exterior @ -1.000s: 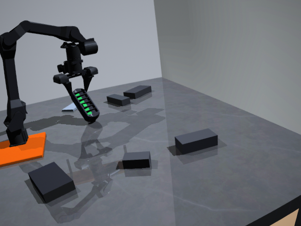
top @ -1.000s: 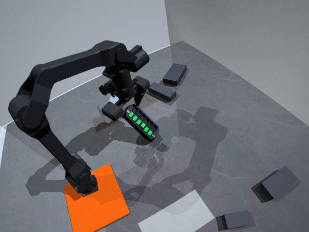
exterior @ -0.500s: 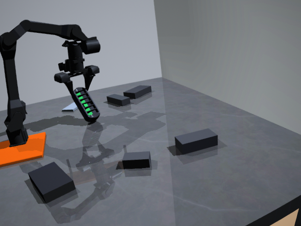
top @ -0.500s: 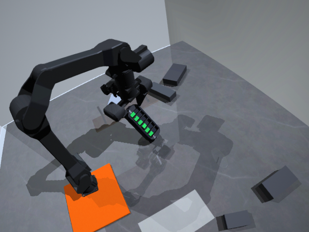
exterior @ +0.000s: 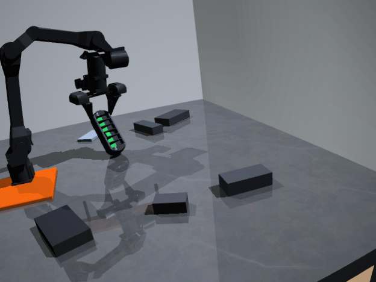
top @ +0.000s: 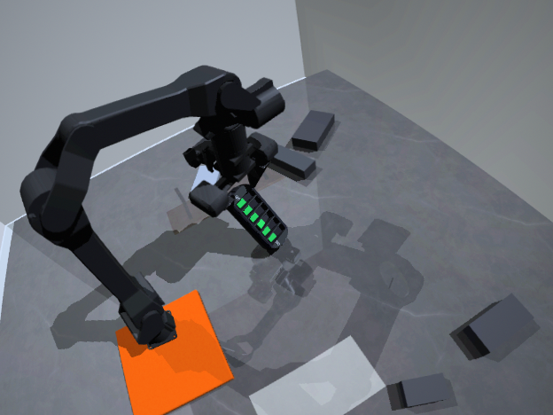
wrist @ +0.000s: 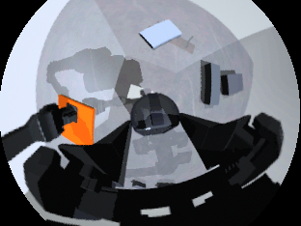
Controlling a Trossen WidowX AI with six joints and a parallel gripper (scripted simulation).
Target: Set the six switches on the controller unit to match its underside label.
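Observation:
The dark grey controller unit [top: 257, 218] [exterior: 109, 132] [wrist: 155, 108] is held in the air above the bench, its long axis tilted steeply down. Its switch face is turned toward the top and exterior views, with a row of green switch ends along one long side. Which ends are pressed is too small to tell surely. My gripper [top: 243, 190] [exterior: 102, 115] [wrist: 155, 119] points down and is shut on the unit near its upper end, one finger on each side. The underside label is hidden in the top and exterior views and not readable in the wrist view.
Dark blocks [top: 312, 129] [exterior: 147, 127] [wrist: 212, 82] lie behind the unit. More blocks [top: 502, 325] [exterior: 246, 179] lie toward the front. A pale flat panel [top: 205, 176] [exterior: 87, 136] [wrist: 161, 34] lies behind the gripper. The arm's base stands on an orange plate [top: 200, 352] [exterior: 39, 191] [wrist: 84, 130].

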